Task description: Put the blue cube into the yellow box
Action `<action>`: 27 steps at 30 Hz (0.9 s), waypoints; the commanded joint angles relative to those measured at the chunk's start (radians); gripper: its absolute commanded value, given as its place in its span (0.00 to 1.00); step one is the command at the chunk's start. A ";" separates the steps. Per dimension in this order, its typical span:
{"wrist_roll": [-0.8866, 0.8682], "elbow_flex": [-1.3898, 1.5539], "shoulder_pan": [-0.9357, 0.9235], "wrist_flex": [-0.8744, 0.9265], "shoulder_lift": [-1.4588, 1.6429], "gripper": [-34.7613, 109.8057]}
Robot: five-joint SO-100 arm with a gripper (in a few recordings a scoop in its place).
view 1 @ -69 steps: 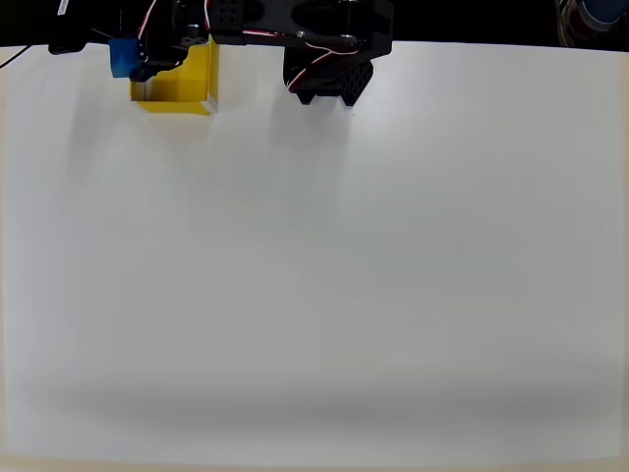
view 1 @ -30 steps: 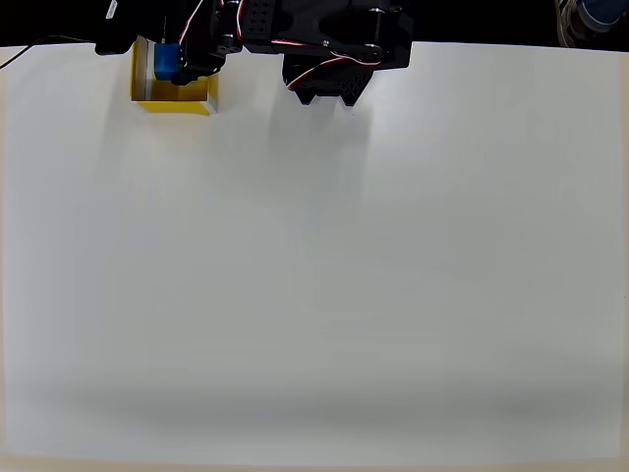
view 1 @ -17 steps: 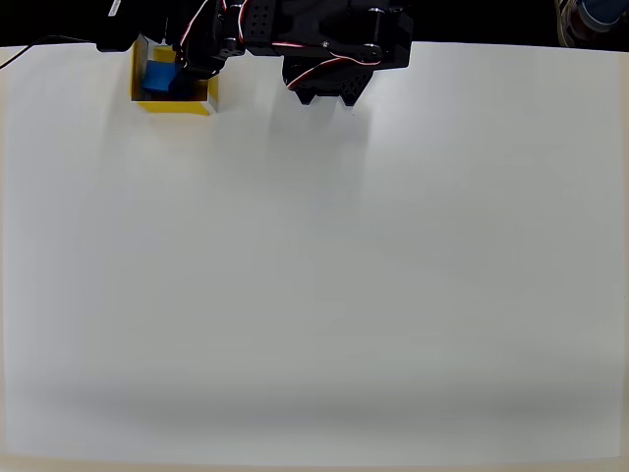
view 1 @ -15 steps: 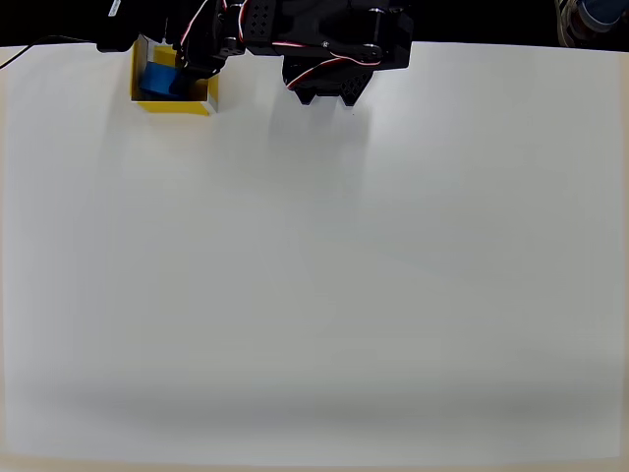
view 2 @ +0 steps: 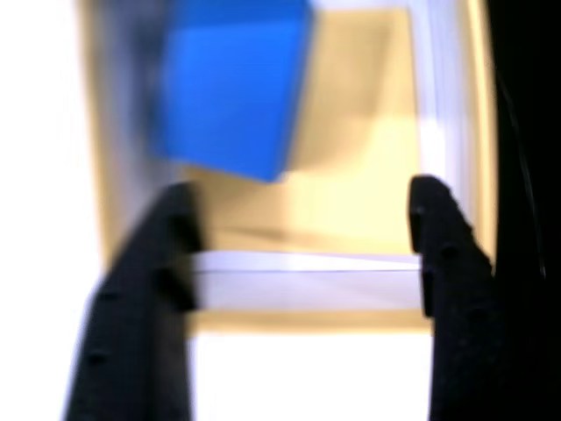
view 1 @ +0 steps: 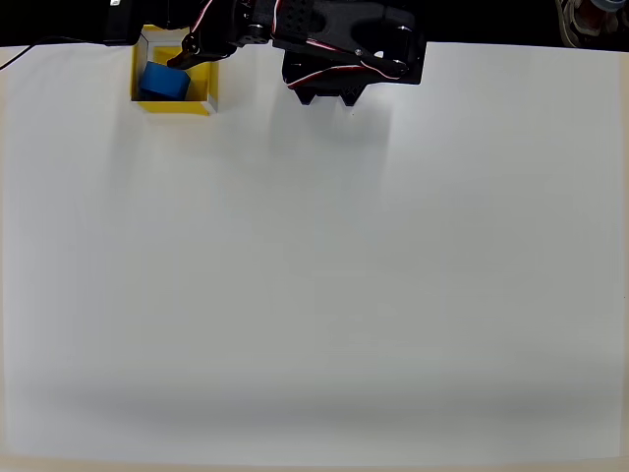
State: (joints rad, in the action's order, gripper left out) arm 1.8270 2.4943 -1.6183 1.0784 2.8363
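- White tabletop (view 1: 324,275) spreads across almost the whole overhead view, bare and evenly lit, with a black strip along its far edge.
- At the far left corner of the table sits the yellow box (view 1: 204,87), open-topped, its thin pale-edged walls visible on the left and right sides.
- Inside it lies the blue cube (view 1: 162,81), resting on the yellow floor toward the left wall and turned slightly askew to the walls.
- In the wrist view the same block (view 2: 232,83) shows blurred, sitting in the left part of the box (view 2: 368,175) — no finger touches it.
- The black arm (view 1: 344,49) stretches along the far edge of the table, with red and white wires running over it.
- The gripper (view 1: 187,51) hovers over the far right part of the box in the overhead view.
- From the wrist camera the gripper (view 2: 302,246) stands spread wide and released — its two dark fingers (view 2: 145,289) sit well apart, with the box's near wall showing between them and nothing held.
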 commanded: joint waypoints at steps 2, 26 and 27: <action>0.006 -0.190 0.229 0.183 0.109 0.31; -0.114 0.407 1.526 0.120 0.454 0.24; -0.132 0.434 1.568 0.118 0.468 0.24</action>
State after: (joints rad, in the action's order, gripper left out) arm 1.7165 2.8900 -0.1595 1.2272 3.2444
